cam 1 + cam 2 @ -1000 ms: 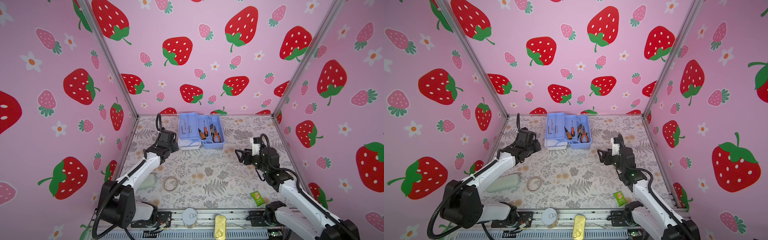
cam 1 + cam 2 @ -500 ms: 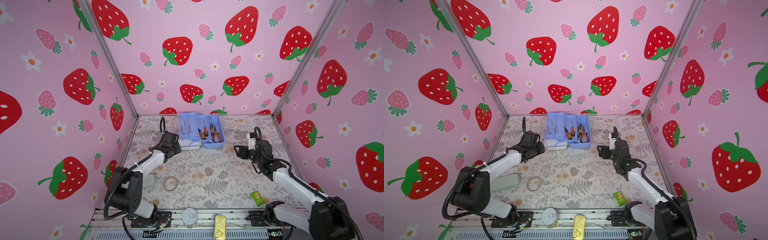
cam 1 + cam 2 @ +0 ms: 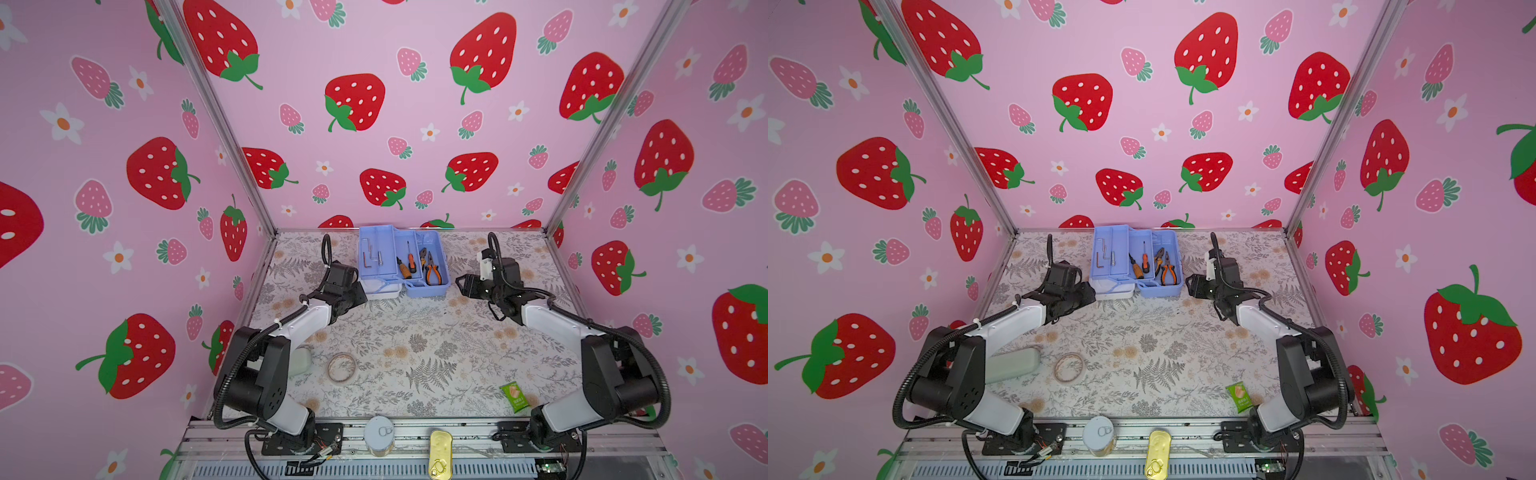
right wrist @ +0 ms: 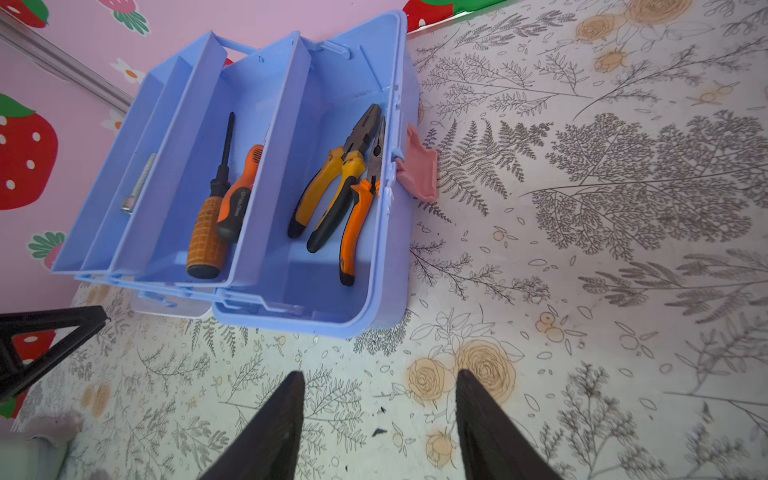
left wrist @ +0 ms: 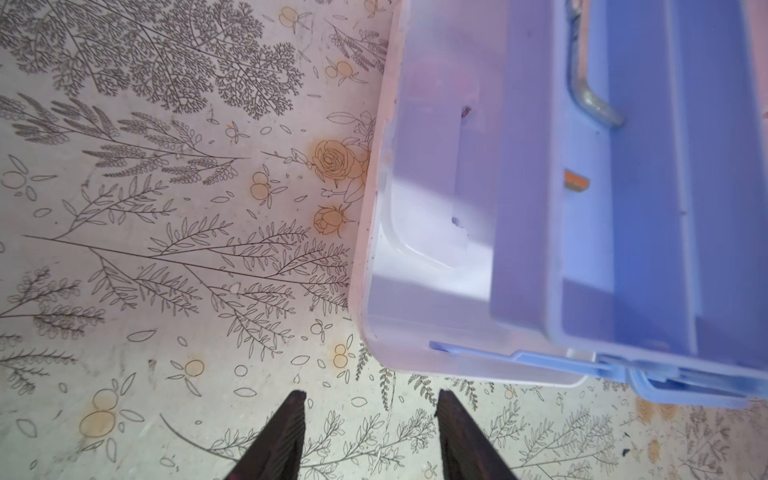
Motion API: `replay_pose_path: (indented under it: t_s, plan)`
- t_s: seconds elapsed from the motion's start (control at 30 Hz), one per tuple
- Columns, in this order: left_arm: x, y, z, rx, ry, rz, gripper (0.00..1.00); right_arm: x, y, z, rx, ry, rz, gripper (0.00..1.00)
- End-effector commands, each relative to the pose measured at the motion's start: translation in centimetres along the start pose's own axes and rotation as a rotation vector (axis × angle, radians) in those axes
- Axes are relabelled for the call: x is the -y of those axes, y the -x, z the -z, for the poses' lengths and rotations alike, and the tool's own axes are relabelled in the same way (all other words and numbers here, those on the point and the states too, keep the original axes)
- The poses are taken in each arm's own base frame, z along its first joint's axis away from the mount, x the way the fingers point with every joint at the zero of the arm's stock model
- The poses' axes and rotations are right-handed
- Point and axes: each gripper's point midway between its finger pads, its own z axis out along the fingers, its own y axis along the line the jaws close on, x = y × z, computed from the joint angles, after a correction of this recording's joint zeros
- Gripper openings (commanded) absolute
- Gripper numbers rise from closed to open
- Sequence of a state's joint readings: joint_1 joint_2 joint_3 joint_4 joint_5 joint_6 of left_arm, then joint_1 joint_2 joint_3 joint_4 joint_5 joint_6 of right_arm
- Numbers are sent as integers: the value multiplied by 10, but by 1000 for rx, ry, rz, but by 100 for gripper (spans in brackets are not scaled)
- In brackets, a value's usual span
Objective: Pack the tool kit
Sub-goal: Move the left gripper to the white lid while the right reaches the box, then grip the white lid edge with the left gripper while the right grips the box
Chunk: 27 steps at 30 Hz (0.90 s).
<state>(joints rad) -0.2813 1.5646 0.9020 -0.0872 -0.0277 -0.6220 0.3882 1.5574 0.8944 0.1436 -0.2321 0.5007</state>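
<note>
Here only your right wrist view shows the latch (image 4: 417, 166). Your left gripper (image 5: 370, 395) and right gripper (image 4: 380, 374) gape empty; beyond them, the tool kit (image 4: 311, 324) holds pliers (image 4: 332, 195) and screwdrivers (image 4: 216, 208).

small print on the screwdriver (image 4: 235, 204) handle is too blurred to read.

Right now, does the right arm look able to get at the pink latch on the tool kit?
Probably yes. The pink latch hangs on the side of the tool kit nearest the right pincer, whose jaws stand apart and empty; only bare table lies in between.
</note>
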Motion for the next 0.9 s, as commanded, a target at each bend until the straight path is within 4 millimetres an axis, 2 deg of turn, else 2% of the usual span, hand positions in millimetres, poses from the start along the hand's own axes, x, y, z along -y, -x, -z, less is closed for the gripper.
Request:
replay_pose_path:
  t_s: [0.0,0.27,0.43,0.53,0.7,0.87]
  plan:
    - [-3,3,-13,3,20,12,54,-10,14,-12,11,45,6,58]
    - [-3,9,-37,-3,57,0,52,0,25,-40,5,-4,18,57]
    - [-3,15,-42,7,74,-2,49,1,19,-64,-30,-22,36,57]
    - [-1,19,-37,25,66,5,48,2,12,-78,-57,-57,61,56]
    - [-5,25,-17,89,60,19,50,5,4,-100,-92,-117,112,50]
    - [-13,30,-6,143,62,52,54,10,-5,-104,-107,-143,108,48]
